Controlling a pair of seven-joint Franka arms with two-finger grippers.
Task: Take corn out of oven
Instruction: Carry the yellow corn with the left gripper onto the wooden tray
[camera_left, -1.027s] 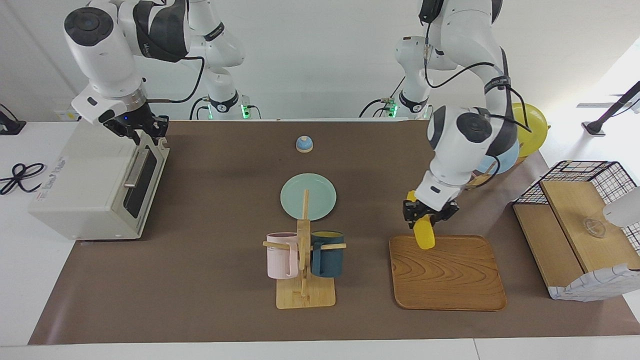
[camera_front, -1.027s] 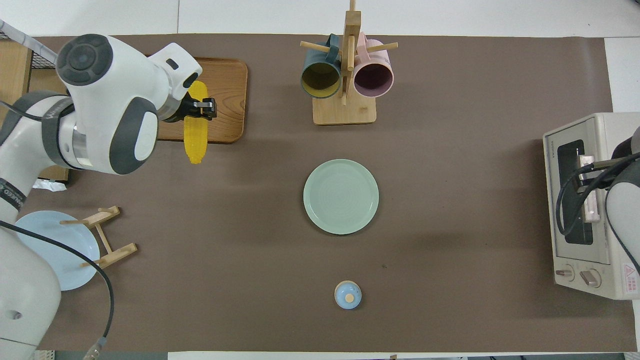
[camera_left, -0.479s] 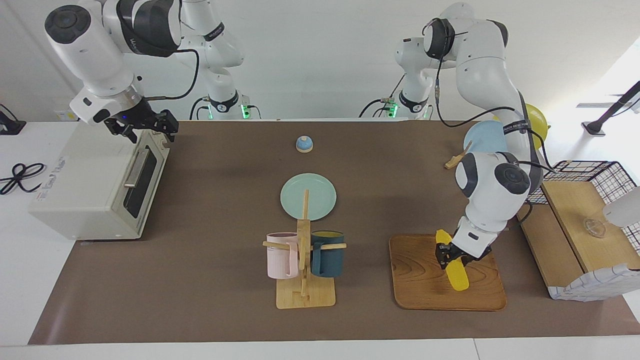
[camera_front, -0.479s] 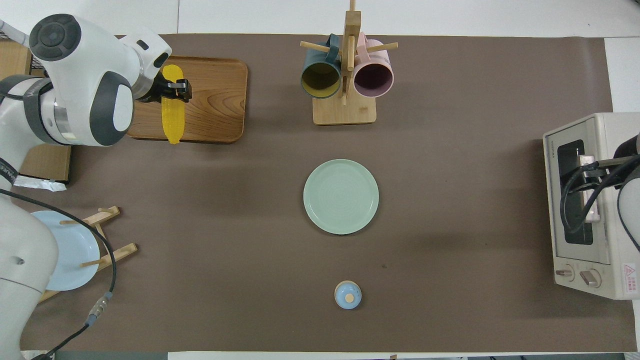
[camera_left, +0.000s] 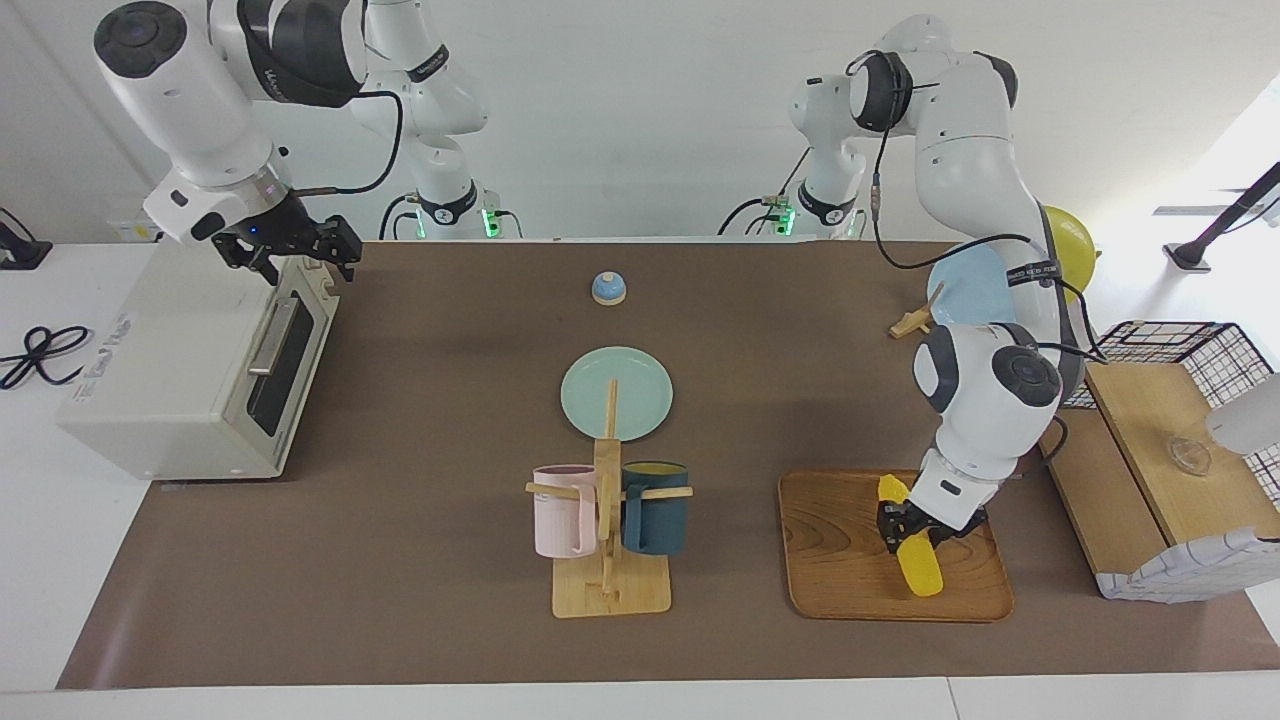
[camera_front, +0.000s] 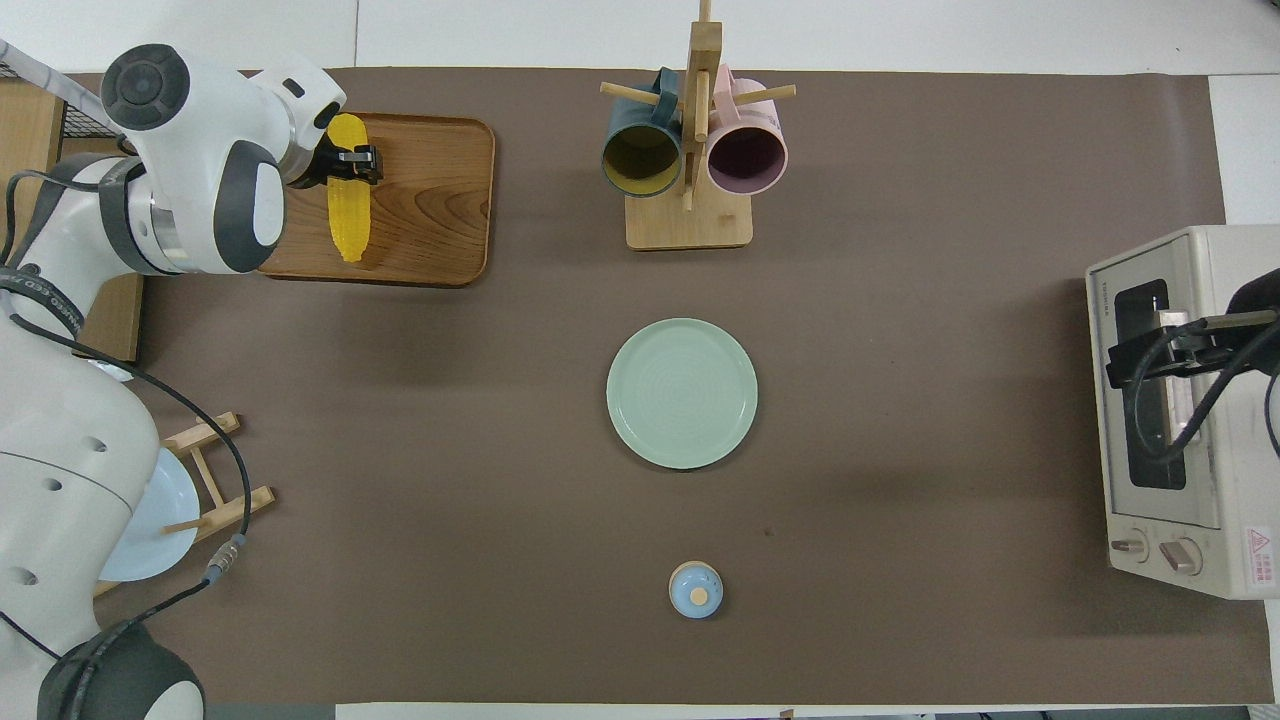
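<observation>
The yellow corn (camera_left: 918, 568) is out of the oven. My left gripper (camera_left: 908, 528) is shut on its upper half and holds it tilted, low over the wooden tray (camera_left: 840, 540), with its lower tip at or just above the wood. In the overhead view the corn (camera_front: 348, 220) lies crosswise over the tray (camera_front: 430, 200), under the left gripper (camera_front: 352, 165). The cream-white oven (camera_left: 170, 370) stands at the right arm's end of the table with its dark glass door shut. My right gripper (camera_left: 290, 252) is open and empty above the oven's top front edge.
A green plate (camera_left: 616, 393) lies mid-table. A wooden mug rack (camera_left: 608, 590) with a pink and a dark blue mug stands beside the tray. A small blue knobbed lid (camera_left: 608, 288) sits nearer the robots. A black wire basket with wooden boards (camera_left: 1160, 440) stands at the left arm's end.
My left gripper carried the corn from the tray's near edge to over the tray and lowered it. My right gripper rose slightly off the oven door's top.
</observation>
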